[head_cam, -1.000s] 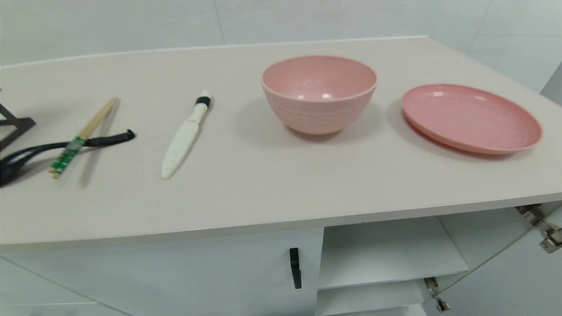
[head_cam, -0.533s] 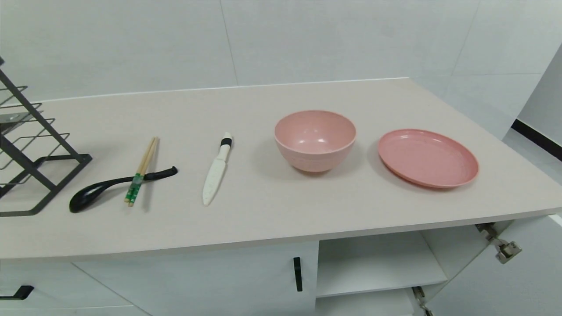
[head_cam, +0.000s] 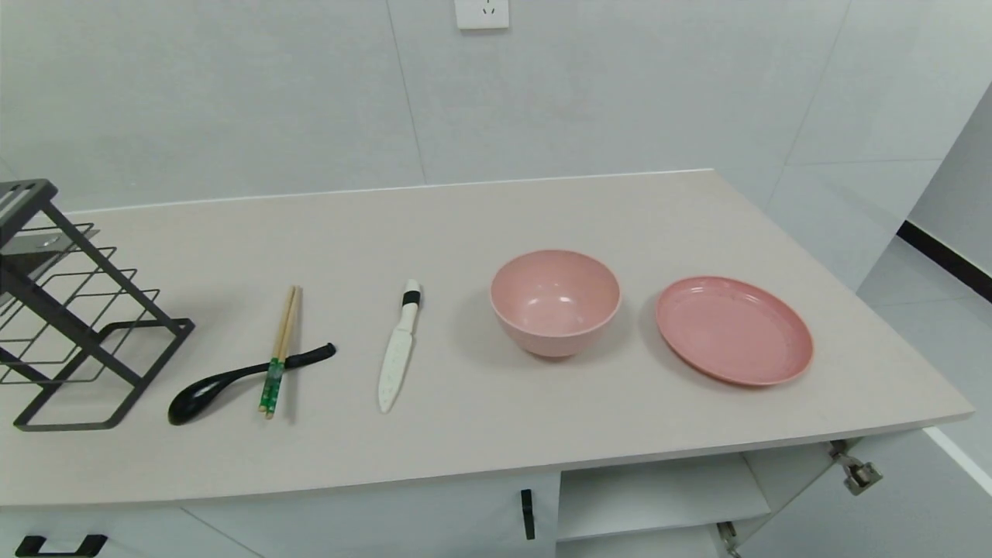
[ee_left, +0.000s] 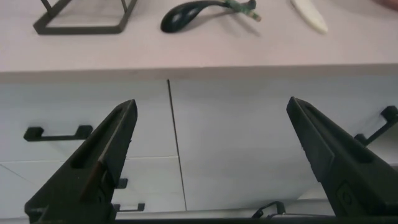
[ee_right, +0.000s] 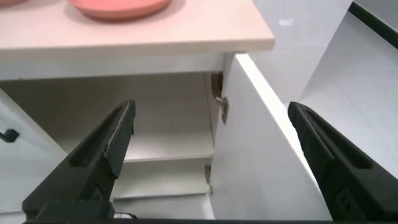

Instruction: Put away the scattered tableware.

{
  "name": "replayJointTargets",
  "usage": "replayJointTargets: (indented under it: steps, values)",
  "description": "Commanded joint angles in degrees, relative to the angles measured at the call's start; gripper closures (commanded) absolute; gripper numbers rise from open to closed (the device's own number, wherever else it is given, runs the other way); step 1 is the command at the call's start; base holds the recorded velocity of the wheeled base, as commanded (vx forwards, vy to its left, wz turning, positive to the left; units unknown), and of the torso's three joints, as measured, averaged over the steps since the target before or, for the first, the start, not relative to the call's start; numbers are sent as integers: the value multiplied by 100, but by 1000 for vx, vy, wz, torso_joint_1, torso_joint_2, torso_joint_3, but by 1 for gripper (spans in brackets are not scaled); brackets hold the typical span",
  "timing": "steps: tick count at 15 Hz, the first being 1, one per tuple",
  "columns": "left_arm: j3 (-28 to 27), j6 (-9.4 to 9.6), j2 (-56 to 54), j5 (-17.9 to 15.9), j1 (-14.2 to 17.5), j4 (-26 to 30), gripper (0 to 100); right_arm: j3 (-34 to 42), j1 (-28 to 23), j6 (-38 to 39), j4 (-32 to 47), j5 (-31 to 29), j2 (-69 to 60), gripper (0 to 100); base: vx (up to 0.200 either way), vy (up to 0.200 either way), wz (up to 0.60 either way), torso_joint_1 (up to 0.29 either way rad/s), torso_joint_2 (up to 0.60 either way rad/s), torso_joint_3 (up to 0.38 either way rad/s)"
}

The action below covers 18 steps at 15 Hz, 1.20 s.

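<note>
On the beige counter point(head_cam: 480, 434) lie, from left to right, a black spoon point(head_cam: 232, 381) crossed by a pair of wooden chopsticks point(head_cam: 277, 353), a white knife point(head_cam: 399, 356) with a black band, a pink bowl point(head_cam: 555, 301) and a pink plate point(head_cam: 733, 329). My left gripper point(ee_left: 211, 134) stands open low in front of the white cabinet drawers, below the spoon point(ee_left: 193, 14) and the knife tip point(ee_left: 311, 14). Below the plate point(ee_right: 118, 7), my right gripper point(ee_right: 211, 140) stands open facing the open cabinet.
A black wire rack point(head_cam: 70, 310) stands at the counter's left end. Under the plate the cabinet is open, showing a white shelf point(head_cam: 659, 496) and the door point(ee_right: 280, 143) swung out to the right. Black handles point(head_cam: 527, 513) sit on the shut fronts.
The whole head view has shifted: the camera pulled back and up, so the counter objects look smaller and the rack and wall socket came into view. The objects themselves have not moved.
</note>
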State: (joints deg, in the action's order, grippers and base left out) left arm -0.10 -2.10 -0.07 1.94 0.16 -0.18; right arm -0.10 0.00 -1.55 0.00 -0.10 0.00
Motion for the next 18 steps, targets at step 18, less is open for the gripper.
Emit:
replayJointTargets:
  steps: [18]
  values:
    - [1,-19,7,8,2,1,0,10,0,-21,-773,353,0,0,0,0,0,239,-458,-220]
